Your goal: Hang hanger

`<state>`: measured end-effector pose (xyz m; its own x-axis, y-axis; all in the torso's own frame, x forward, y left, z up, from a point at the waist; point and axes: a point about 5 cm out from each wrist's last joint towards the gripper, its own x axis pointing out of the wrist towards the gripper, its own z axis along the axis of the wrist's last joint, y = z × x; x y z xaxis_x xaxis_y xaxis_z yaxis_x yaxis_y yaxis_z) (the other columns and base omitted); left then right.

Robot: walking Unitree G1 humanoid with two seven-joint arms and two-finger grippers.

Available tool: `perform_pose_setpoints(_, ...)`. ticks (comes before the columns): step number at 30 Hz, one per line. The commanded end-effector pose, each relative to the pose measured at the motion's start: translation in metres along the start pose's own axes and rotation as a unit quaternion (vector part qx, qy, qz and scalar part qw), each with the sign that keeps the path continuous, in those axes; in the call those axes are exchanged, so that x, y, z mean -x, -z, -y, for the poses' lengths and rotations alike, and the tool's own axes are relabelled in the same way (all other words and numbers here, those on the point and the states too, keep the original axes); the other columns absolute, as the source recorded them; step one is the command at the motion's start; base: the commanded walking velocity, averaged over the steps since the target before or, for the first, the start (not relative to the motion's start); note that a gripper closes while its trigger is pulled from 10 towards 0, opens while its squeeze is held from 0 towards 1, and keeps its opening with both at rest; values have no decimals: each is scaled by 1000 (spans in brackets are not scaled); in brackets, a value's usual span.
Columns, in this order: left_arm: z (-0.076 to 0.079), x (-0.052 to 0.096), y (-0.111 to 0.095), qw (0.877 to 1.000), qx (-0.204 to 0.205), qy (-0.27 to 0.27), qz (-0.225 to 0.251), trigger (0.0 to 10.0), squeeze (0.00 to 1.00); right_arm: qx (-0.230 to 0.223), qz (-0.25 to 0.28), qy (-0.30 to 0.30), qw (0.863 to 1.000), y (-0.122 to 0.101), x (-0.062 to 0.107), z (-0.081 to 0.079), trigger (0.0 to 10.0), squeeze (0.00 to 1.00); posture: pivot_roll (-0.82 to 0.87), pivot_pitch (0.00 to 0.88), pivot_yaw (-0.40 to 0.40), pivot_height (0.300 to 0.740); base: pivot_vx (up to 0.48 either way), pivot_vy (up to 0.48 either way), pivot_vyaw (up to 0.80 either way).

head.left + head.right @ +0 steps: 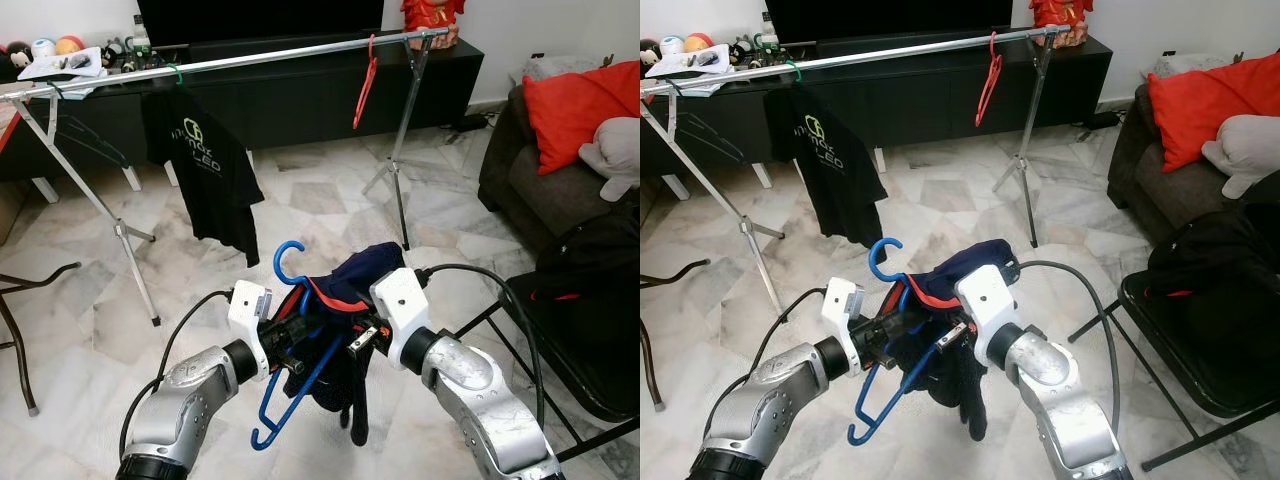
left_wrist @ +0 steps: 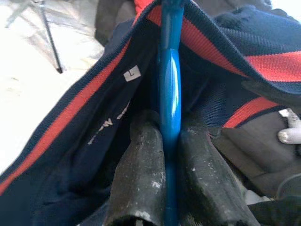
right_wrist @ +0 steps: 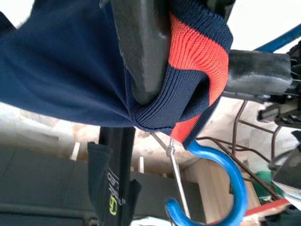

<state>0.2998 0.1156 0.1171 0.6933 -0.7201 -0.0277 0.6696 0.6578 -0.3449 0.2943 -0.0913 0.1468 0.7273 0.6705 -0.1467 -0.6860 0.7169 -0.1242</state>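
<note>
Left wrist view has our left gripper (image 2: 170,162) pinching the blue hanger (image 1: 297,352); right gripper (image 3: 155,61) probably clamps the navy shirt (image 1: 345,285). Seat the collar, then lift toward the rail (image 1: 260,60).

The navy garment (image 1: 345,300) covers the middle of the blue hanger (image 1: 290,262), so only its hook and lower bar show in the head views. The left claw (image 2: 170,155) has its fingertips buried in the cloth in the head views, and the wrist picture cuts its fingers (image 2: 141,174) off at the edge. The right claw (image 3: 155,89) is wrapped in the collar; its second finger cannot be made out. The clothes rail (image 1: 250,58) runs out of the picture on the robot's left. Small items on the dark surface (image 1: 440,60) behind are too small to identify.
</note>
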Motion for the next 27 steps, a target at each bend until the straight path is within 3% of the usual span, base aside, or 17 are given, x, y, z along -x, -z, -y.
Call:
perform_pose_setpoints(1, 7, -1, -7, 1000, -7, 23, 11, 10000, 0, 8, 23, -19, 1000, -6, 2, -6, 10000, 0, -41, 117, 13, 721, 0, 0, 0)
perform_pose_setpoints(12, 15, 5, -8, 998, 13, 63, 14, 10000, 0, 4, 45, -25, 999, -9, 2, -3, 10000, 0, -40, 123, 4, 721, 0, 0, 0)
perform_pose_setpoints(16, 24, 6, -14, 994, 19, 101, 25, 10000, 0, 5, 39, -26, 999, -7, 3, -3, 10000, 0, -43, 122, 1, 721, 0, 0, 0)
perform_pose_setpoints(27, 29, 5, -15, 993, 30, 114, 29, 10000, 0, 2, 44, -34, 998, -8, 3, -5, 10000, 0, -43, 122, 1, 721, 0, 0, 0)
